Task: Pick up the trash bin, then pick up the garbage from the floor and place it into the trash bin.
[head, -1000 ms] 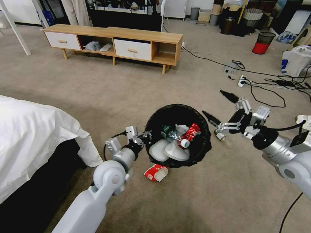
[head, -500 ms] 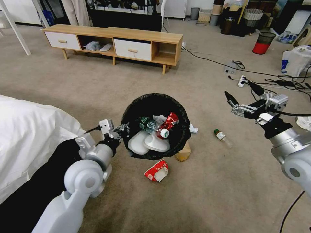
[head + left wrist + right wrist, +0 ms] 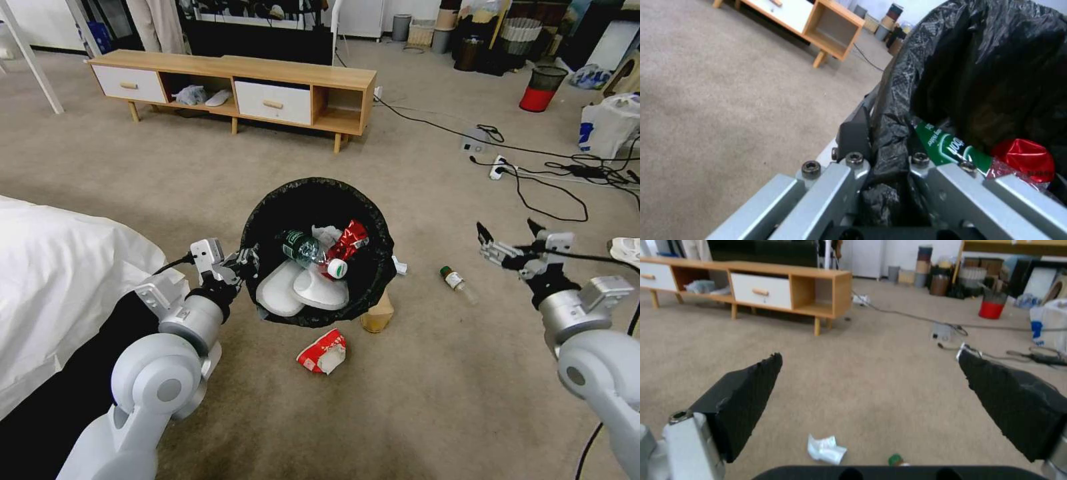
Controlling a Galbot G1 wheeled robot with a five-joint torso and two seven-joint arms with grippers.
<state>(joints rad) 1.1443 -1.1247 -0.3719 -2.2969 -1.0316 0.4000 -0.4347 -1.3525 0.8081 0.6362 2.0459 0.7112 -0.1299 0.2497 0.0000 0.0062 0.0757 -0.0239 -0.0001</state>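
Left gripper [image 3: 245,259] clamps rim of round black-lined trash bin [image 3: 373,220] held off carpet; thin-edge grip risks tilt, spill. Right gripper [image 3: 507,235] spread, empty, above clear green-capped bottle [image 3: 457,283].

- Setting is looking like a bedroom mock-up in a lab: beige carpet [image 3: 200,173] covering the floor, bed [image 3: 60,280] with white sheet sitting beside it.
- Low wooden cabinet [image 3: 233,93] standing opposite.
- Cables [image 3: 533,180], a power strip [image 3: 499,167] and stacked boxes [image 3: 460,27] lying around behind.
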